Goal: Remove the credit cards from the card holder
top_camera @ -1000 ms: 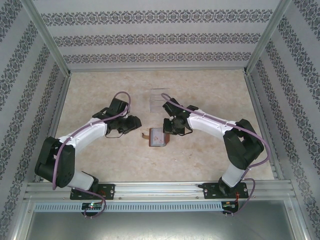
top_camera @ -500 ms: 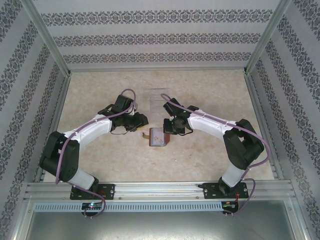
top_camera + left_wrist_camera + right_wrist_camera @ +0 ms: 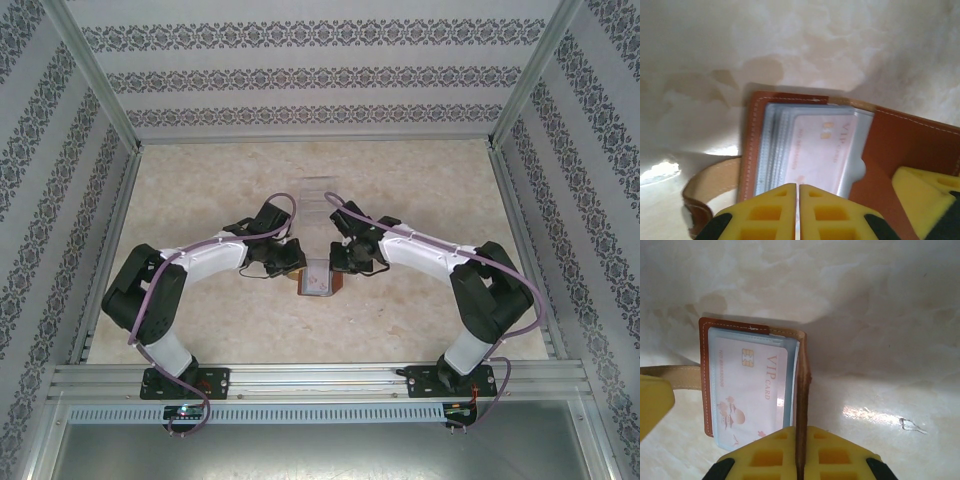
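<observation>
Left wrist view: left gripper [image 3: 798, 192] jaws together at near edge of credit cards [image 3: 815, 145] — grip unclear. Cards inside card holder [image 3: 900, 145] pocket. Right gripper [image 3: 801, 437] clamps card holder's upright flap.

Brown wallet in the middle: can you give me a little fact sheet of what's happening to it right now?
Card holder: open on the table, strap out to one side
Right gripper: shut on its upright cover
Left gripper: shut at the near edge of the pocket; grip on a card unclear
Cards: VIP card on top, in its pocket
</observation>
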`<state>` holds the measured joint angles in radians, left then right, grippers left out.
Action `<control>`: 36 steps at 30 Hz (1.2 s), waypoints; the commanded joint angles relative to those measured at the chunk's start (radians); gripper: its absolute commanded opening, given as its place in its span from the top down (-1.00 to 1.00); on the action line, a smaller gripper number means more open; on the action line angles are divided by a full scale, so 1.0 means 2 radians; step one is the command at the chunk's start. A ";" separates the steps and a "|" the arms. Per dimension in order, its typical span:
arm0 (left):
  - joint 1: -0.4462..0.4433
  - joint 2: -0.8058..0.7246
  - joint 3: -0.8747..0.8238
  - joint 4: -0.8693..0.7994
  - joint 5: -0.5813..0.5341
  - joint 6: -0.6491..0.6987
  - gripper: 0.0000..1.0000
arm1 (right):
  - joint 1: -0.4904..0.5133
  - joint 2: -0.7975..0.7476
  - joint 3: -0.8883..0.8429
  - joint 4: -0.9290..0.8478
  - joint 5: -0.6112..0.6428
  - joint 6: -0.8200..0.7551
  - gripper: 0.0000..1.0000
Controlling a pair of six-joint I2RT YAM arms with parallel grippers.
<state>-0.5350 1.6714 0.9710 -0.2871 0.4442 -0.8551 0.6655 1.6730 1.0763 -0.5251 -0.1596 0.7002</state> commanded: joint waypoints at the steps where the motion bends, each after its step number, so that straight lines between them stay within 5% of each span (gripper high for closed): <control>1: -0.001 0.007 0.008 -0.043 -0.041 0.022 0.82 | 0.003 -0.016 -0.010 -0.001 -0.010 -0.012 0.96; 21: 0.000 0.042 0.033 -0.135 -0.121 0.084 0.89 | -0.003 -0.007 -0.005 -0.028 -0.001 -0.013 0.98; 36: 0.001 -0.011 0.010 -0.151 -0.170 0.084 0.85 | -0.010 -0.008 -0.008 -0.033 -0.002 -0.021 0.99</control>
<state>-0.5350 1.7023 1.0027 -0.5289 0.1654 -0.6994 0.6609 1.6684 1.0710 -0.5529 -0.1703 0.6765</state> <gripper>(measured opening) 0.071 0.081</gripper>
